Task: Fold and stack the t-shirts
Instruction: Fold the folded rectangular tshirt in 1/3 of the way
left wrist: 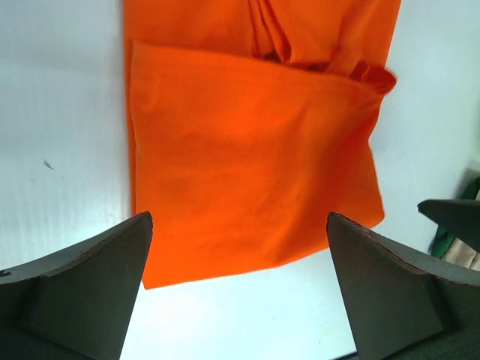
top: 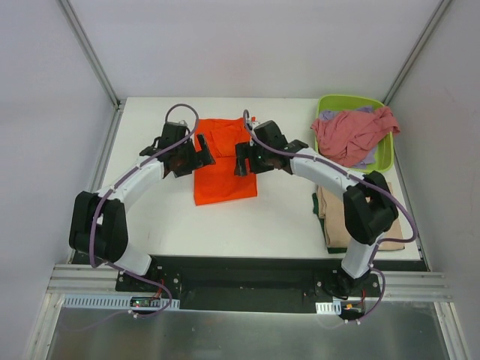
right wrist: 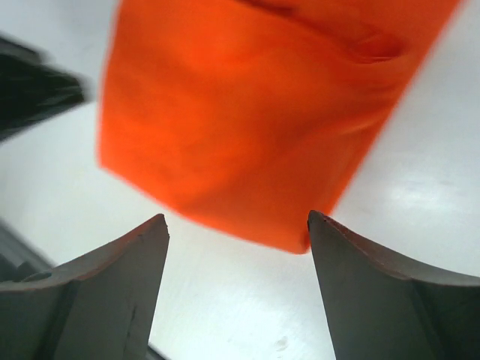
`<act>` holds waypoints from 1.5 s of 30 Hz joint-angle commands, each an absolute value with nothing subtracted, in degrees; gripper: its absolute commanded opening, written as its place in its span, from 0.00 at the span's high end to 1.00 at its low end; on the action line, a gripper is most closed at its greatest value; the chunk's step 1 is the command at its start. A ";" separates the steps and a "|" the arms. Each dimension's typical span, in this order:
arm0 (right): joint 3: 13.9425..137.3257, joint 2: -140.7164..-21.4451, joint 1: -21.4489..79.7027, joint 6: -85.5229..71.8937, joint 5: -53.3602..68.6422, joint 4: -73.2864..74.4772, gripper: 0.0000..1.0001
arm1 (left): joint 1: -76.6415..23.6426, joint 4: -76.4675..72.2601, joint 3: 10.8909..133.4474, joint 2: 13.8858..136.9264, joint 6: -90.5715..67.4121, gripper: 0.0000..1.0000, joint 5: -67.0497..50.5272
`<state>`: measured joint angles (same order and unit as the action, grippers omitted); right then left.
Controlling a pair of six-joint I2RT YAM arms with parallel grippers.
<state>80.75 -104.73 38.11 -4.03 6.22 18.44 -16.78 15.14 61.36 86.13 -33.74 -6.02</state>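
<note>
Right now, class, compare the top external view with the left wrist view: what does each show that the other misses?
Only the top view: the lime-green tub holding a pink t-shirt, at the back right. Only the left wrist view: the fold line up close, and a small dark mark on the table. Both: the orange t-shirt folded on the white table, with the open left gripper near it.

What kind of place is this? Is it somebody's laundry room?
Probably a robot test booth, not a home: a left arm and right arm bolted by a white table, plain panels around it, an orange t-shirt laid out.
</note>
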 commanded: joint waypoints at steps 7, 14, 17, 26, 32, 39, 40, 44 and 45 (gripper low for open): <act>76.21 -105.38 41.66 -10.19 22.24 8.62 0.22 | -17.14 10.90 52.65 85.34 -36.56 0.01 -15.82; 65.14 -106.43 40.43 -12.30 17.40 4.75 0.20 | -17.23 7.47 46.50 86.83 -37.62 0.01 -17.84; 63.11 -107.58 39.82 -13.18 16.79 4.66 0.21 | -17.23 7.56 45.62 88.24 -37.35 0.01 -18.02; 57.05 -100.73 39.99 -13.45 15.64 4.04 0.17 | -17.23 9.05 42.81 84.82 -37.27 0.01 -14.24; 53.36 -91.78 40.25 -10.03 16.52 4.83 0.12 | -17.23 12.74 41.23 75.43 -36.56 0.01 -12.66; 44.74 -77.89 41.13 -1.51 13.01 1.76 0.04 | -17.31 13.89 33.32 61.72 -39.11 0.01 -14.49; 44.04 -76.57 41.22 -1.15 11.88 1.84 0.04 | -17.49 13.89 32.88 61.00 -39.29 0.01 -14.85; 43.94 -75.32 41.22 -3.24 4.50 4.12 0.04 | -18.72 13.80 31.38 61.25 -40.78 0.01 -13.63; 43.86 -75.41 41.22 -3.95 3.00 4.04 0.04 | -19.24 13.80 31.46 62.30 -40.87 0.03 -13.19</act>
